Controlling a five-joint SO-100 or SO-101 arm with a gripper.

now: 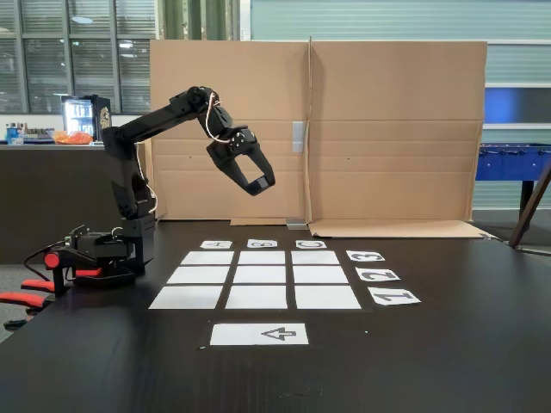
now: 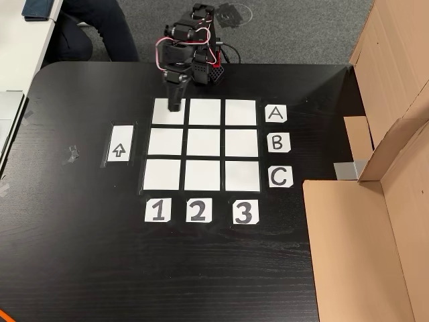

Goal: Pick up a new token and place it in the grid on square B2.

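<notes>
Square B2 (image 2: 204, 142) bare, no puck on grid (image 2: 204, 143).
Gripper (image 1: 256, 183) raised in side view, over A1 corner from above; jaw gap unclear.

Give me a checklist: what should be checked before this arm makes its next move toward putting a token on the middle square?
1. Square B2 free of objects: ok, plain white.
2. All squares of the grid flat and in place: ok.
3. Token located: most likely in the gripper, no black puck seen on the table.
4. Gripper empty: cannot tell, jaw state unclear.
5. Gripper raised above the paper: ok, well above it in the side-on fixed view.
6. Cardboard screen away from the grid: ok.
</notes>
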